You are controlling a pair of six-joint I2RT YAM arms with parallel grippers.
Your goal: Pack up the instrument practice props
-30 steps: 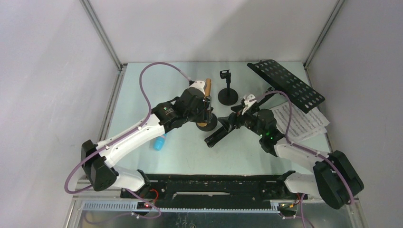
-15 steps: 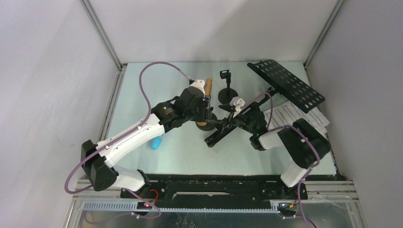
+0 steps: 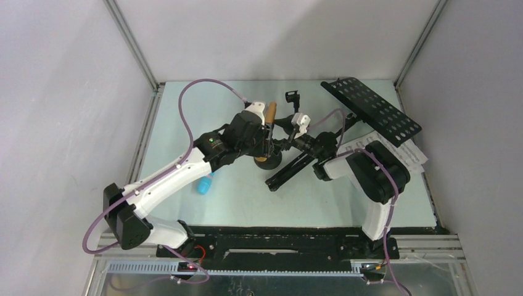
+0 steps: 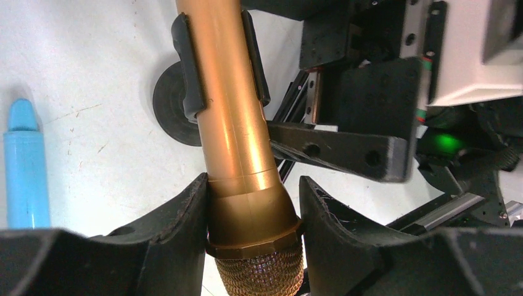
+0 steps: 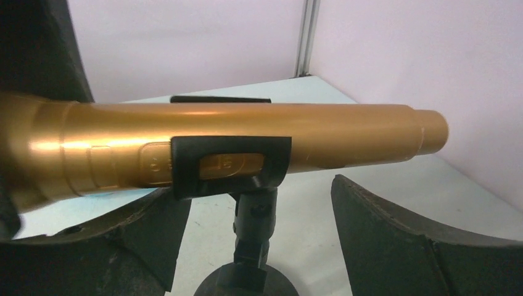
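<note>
**Tan microphone clamped, stand not yet held**

We read this as the step of pulling the tan microphone point(image 4: 237, 123) free of its clip holder point(image 5: 229, 165), which stands on its round base near the middle of the bench point(image 3: 179, 123). The microphone sits in the clip's C-shaped cradle, so one arm has to hold the mic and the other the stand, or both would lift together (that is our reading of the two-arm pose). The left gripper point(image 4: 253, 191) is clamped on the microphone at the collar next to the mesh head, both fingers pressed to its sides. The right gripper point(image 5: 259, 203) is spread wide, its fingers on either side of the holder's stem beneath the clip and touching nothing we can see. To steady the stand it would need to close on that stem. The light-blue microphone point(image 3: 205, 184) lies loose to the near left. A second clip holder point(image 3: 291, 98) stands just beyond. The music rack point(image 3: 373, 110) and the sheet-music pages point(image 3: 401, 157) lie at the right, none of them packed yet
</note>
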